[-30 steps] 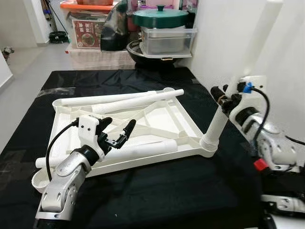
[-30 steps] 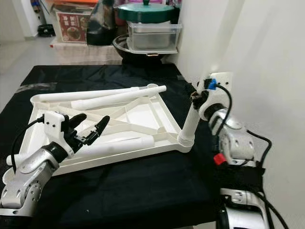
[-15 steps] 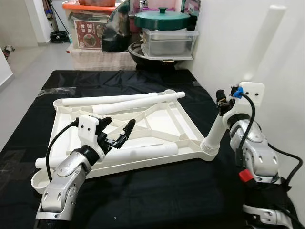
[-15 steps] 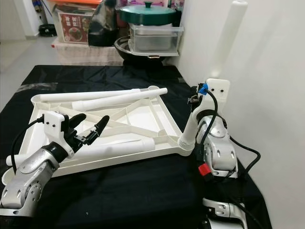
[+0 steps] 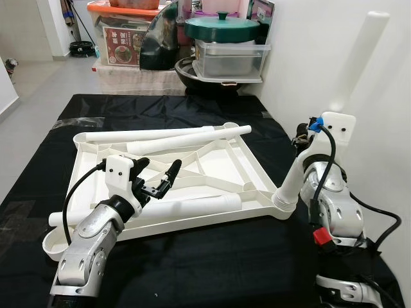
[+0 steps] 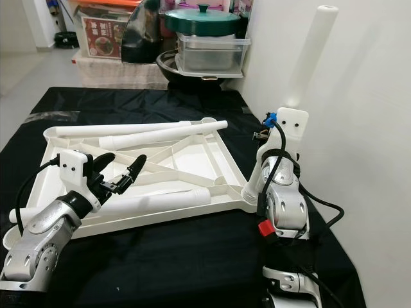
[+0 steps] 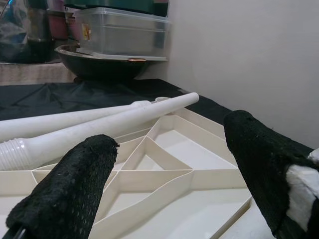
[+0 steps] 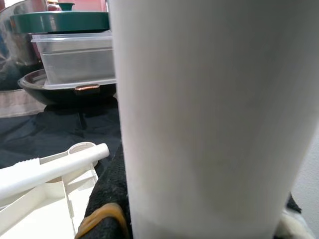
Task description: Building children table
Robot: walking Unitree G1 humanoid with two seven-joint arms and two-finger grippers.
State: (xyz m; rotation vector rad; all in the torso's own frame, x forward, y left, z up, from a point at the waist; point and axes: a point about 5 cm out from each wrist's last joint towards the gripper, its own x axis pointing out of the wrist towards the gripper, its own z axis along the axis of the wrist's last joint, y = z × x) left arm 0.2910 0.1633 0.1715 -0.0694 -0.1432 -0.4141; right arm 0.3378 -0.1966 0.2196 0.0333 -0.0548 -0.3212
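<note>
**Leg Stands in Corner Socket of Upturned Tabletop**

A white tabletop lies underside up on a black cloth. At its near right corner a white leg rises from the socket, leaning slightly away along the wall. The right gripper is at this leg partway up; in the right wrist view the leg stands right against the camera, with black finger padding beside it, but whether the fingers are clamped on it cannot be told.

The left gripper hovers over the near left part of the tabletop, its two black fingers spread apart and holding nothing. Just below it a loose leg lies along the near edge. Two more legs lie side by side along the far edge.

Beyond the cloth stand a clear box with a green lid on top, and a black pan beneath.
</note>
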